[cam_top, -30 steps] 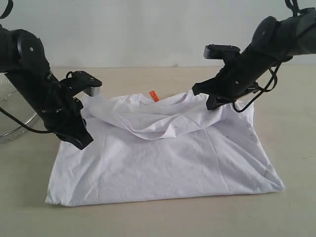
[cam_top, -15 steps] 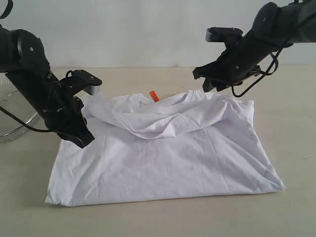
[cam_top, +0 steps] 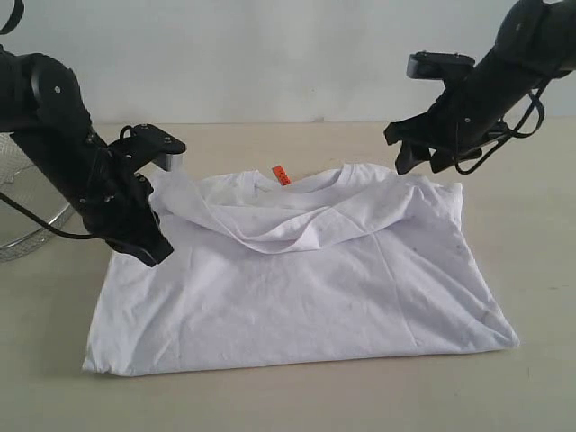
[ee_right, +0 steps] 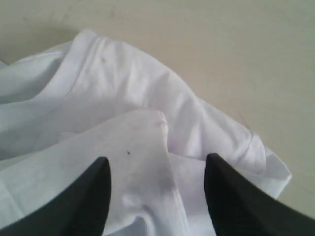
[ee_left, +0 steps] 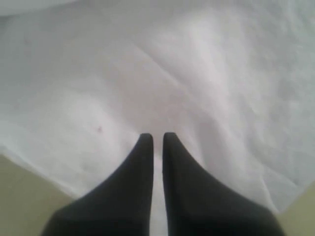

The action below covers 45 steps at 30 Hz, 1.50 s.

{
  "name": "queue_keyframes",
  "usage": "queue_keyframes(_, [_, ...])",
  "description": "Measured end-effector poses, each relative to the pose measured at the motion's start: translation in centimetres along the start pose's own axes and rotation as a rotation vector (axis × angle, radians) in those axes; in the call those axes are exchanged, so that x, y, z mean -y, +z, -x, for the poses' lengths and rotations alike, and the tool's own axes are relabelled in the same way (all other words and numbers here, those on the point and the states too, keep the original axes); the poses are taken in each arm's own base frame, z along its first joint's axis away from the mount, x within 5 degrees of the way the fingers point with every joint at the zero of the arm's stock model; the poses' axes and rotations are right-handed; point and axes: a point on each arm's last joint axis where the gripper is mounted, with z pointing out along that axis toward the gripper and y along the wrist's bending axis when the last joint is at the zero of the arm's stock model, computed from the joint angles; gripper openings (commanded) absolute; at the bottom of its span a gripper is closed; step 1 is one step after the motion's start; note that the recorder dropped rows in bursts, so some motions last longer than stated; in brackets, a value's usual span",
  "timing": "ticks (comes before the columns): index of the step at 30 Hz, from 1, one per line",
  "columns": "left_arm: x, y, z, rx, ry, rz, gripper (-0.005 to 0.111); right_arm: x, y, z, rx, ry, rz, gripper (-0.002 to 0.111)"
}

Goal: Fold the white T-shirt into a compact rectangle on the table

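While the left hand (ee_left: 157, 138) sits pinched together at the left edge of the white T-shirt (cam_top: 306, 288), which lies widthwise on the surface (cam_top: 540, 297), the right hand (ee_right: 157, 160) hovers spread and empty just above its right shoulder.

Noted on my table (cam_top: 531, 396): white T-shirt (cam_top: 306, 288) lies mid-table, partly folded; wire mesh bowl (cam_top: 22, 216) at left edge.
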Motion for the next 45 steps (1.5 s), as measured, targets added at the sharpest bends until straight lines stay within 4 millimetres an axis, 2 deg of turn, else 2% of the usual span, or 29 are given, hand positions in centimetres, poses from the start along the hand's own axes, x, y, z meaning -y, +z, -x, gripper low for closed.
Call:
queue_keyframes(6, [0.0, 0.0, 0.0, 0.0, -0.001, -0.001, 0.005, 0.4, 2.1, -0.9, -0.062, 0.012, 0.008, 0.05])
queue_keyframes(8, [0.0, 0.1, -0.1, 0.001, -0.002, 0.0, 0.005, 0.5, 2.7, -1.1, -0.071, 0.019, 0.011, 0.045])
queue_keyframes(15, [0.0, 0.5, -0.2, -0.01, -0.006, -0.006, 0.005, 0.5, 2.8, -0.8, -0.038, 0.042, 0.02, -0.001])
queue_keyframes(23, [-0.1, 1.9, -0.5, -0.044, -0.013, -0.023, 0.005, 0.6, 2.8, -0.5, -0.006, 0.066, 0.011, 0.0])
queue_keyframes(29, [-0.1, 2.0, -0.5, -0.047, -0.014, -0.024, 0.005, 0.6, 2.8, -0.4, 0.006, 0.087, 0.007, 0.0])
queue_keyframes(34, [-0.1, 2.0, -0.5, -0.047, -0.014, -0.024, 0.005, 0.8, 2.0, -0.2, 0.011, 0.081, -0.036, 0.0])
queue_keyframes(45, [-0.1, 2.0, -0.5, -0.047, -0.014, -0.024, 0.005, 1.1, 1.9, -0.5, -0.022, 0.126, -0.073, 0.0])
